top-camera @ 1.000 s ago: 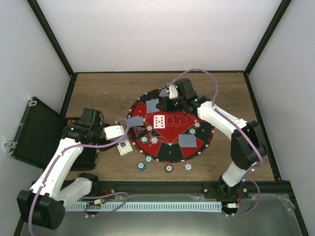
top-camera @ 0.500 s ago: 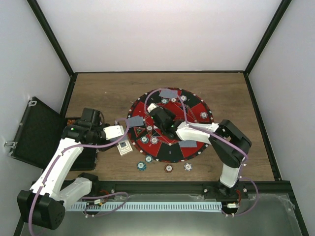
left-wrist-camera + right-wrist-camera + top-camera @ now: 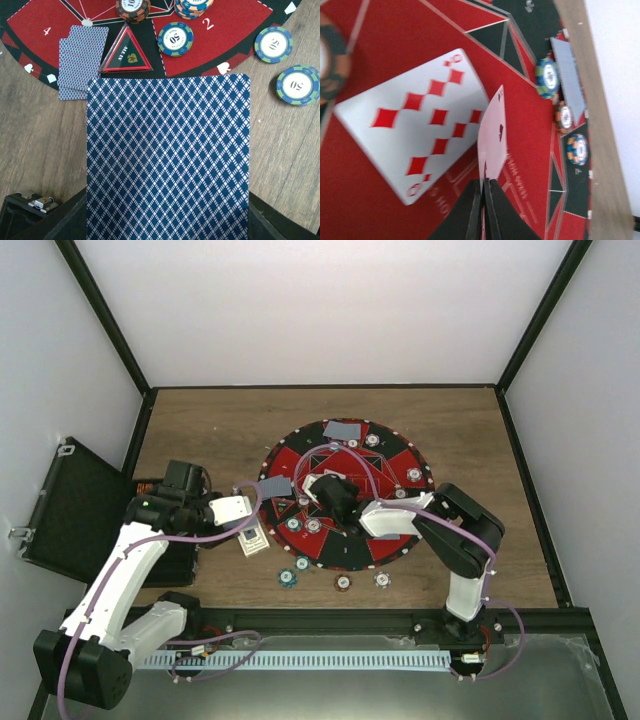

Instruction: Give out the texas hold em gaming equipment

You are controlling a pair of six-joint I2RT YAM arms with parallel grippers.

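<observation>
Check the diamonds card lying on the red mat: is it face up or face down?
Face up. The nine of diamonds shows its red pips, lying flat on the red mat.

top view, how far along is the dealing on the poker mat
Roughly midway. Done: face-down cards lie at the mat's far and left edges, chips sit at several seats, a nine of diamonds lies face up centrally. In hand: the right hand pinches one card over the mat; the left hand grips a blue-backed card. Left, probably: four chips lie off the mat's near edge.
</observation>
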